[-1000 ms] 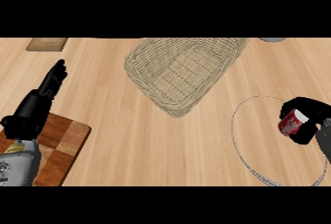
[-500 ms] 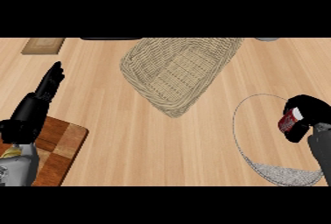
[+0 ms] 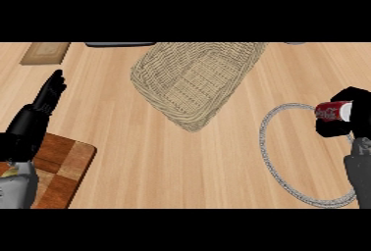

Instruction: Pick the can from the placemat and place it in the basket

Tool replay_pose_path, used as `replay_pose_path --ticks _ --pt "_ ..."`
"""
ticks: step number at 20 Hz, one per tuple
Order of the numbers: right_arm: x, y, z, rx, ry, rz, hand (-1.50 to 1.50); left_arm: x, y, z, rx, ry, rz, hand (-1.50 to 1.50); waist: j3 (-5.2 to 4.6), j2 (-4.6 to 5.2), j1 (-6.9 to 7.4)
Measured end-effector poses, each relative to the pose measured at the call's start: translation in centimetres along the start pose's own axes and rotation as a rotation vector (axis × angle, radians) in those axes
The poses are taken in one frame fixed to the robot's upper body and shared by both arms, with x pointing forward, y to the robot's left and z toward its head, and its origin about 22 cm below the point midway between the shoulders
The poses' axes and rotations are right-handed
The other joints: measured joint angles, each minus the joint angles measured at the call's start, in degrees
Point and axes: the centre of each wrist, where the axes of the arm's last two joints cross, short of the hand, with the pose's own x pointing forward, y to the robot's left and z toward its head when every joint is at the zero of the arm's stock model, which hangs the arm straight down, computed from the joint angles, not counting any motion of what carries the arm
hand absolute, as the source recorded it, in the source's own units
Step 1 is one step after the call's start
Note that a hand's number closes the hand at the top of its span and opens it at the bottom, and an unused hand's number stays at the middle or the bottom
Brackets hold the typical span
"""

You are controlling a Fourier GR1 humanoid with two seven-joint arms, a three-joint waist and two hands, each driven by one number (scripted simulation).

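**Can held above the placemat, basket still empty**

We see the wooden counter filling the view, and the woven basket lies at its upper middle, tilted, with nothing inside that we can make out. The round placemat sits at the right; compared with half a second ago only its grey rim shows, the middle reading as bare wood, and the whole scene sits slightly further left in the view. A wooden cutting board shows at the lower left, partly under the left forearm, and a small tan block lies at the upper left corner.

Our left hand rests at the left edge with its fingers straight and pointing up, much as before. Our right hand is at the right edge, over the placemat's upper right rim, its fingers curled round the can. The red can lies on its side in that grasp, well apart from the basket. It has risen a little against the placemat since the earlier frame.
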Motion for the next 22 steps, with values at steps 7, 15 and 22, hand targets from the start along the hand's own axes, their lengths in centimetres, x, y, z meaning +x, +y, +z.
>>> replay_pose_path --ticks 7,15,22 --pt "6.3 -8.2 3.3 -0.209 -0.171 -0.351 1.50 0.1 -0.8 -0.2 -0.018 -0.007 0.010 0.00 0.04 0.26 1.00" --pt "13.9 -16.7 6.4 -0.202 -0.308 -0.467 1.50 -0.1 -1.1 -0.7 -0.045 -0.025 0.015 0.00 0.03 0.75 2.56" --pt "21.6 -19.8 6.4 -0.106 -0.348 -0.478 1.50 0.4 -1.8 -1.1 -0.045 -0.038 0.011 0.00 0.04 1.01 3.37"
